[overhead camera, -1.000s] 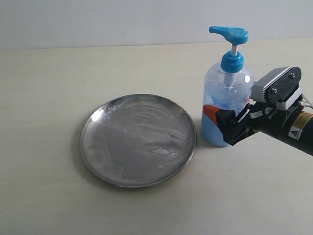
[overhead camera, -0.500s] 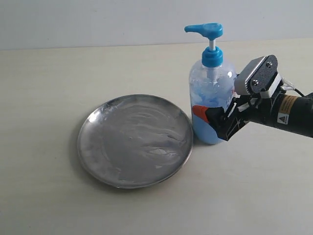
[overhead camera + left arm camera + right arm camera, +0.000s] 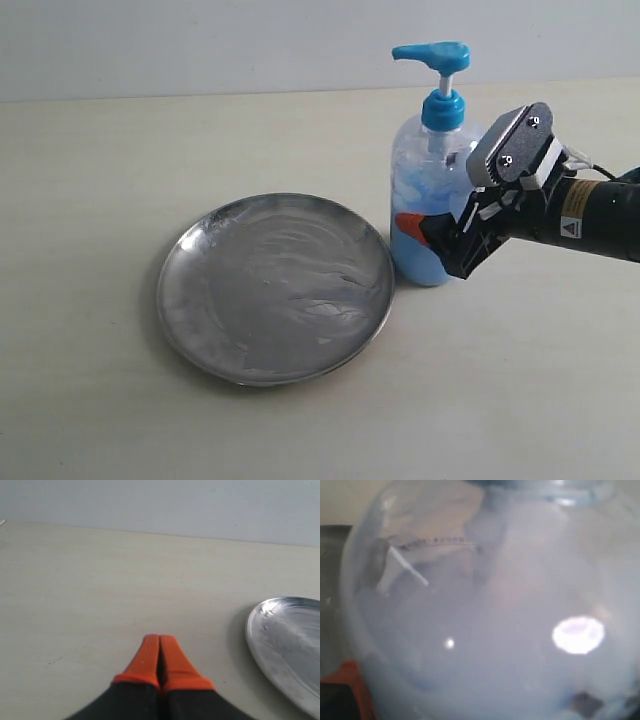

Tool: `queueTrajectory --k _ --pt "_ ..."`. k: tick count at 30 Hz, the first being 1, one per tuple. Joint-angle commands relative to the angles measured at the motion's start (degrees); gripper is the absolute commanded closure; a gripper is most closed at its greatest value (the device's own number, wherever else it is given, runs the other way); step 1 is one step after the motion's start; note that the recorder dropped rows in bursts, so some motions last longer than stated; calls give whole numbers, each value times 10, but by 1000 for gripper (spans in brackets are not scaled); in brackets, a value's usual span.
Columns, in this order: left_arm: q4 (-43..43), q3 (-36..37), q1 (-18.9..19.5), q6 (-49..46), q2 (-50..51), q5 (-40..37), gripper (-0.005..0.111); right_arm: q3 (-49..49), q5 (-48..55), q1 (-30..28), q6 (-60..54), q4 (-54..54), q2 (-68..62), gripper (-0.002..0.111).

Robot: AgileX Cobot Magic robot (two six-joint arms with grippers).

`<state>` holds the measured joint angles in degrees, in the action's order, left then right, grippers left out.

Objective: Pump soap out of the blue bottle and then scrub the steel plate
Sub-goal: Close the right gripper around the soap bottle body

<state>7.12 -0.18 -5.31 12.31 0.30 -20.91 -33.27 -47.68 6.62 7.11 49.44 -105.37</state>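
A clear bottle (image 3: 432,200) with a blue pump head (image 3: 436,55) stands upright on a pale table (image 3: 100,150), at the right of the exterior view. Light-blue soap (image 3: 415,262) fills its lower part. The spout points left, towards a round steel plate (image 3: 275,287) that lies flat just beside the bottle's base; whether rim and base touch cannot be told. The plate's surface is streaky and reflective.

The right gripper (image 3: 430,235) reaches in from the right edge, and its jaws are spread about as wide as the bottle's body and clamped on it at mid-height. One orange-tipped finger (image 3: 411,223) shows on the near side. In the right wrist view the bottle (image 3: 495,620) fills nearly the whole picture.

The left gripper (image 3: 160,650) appears only in its own wrist view. Its two orange fingertips are pressed together, holding nothing, above bare table, with the plate's edge (image 3: 290,645) off to one side.

Compared with a second ago, the bottle and right gripper are further left, closer to the plate, and the plate sits very slightly further left.
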Motion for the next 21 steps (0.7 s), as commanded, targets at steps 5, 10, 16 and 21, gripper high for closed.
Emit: queueTrajectory --k 5,10,16,21 --pt "2 2 1 -2 -3 6 107 2 64 0 -13 -86 -6 51" --pt "2 2 1 -2 -3 6 107 2 43 0 -22 -92 -6 4" --pt "2 2 1 -2 -3 6 107 2 43 0 -104 -98 -6 4" --pt "2 2 1 -2 -3 6 107 2 38 0 -71 -129 -6 4"
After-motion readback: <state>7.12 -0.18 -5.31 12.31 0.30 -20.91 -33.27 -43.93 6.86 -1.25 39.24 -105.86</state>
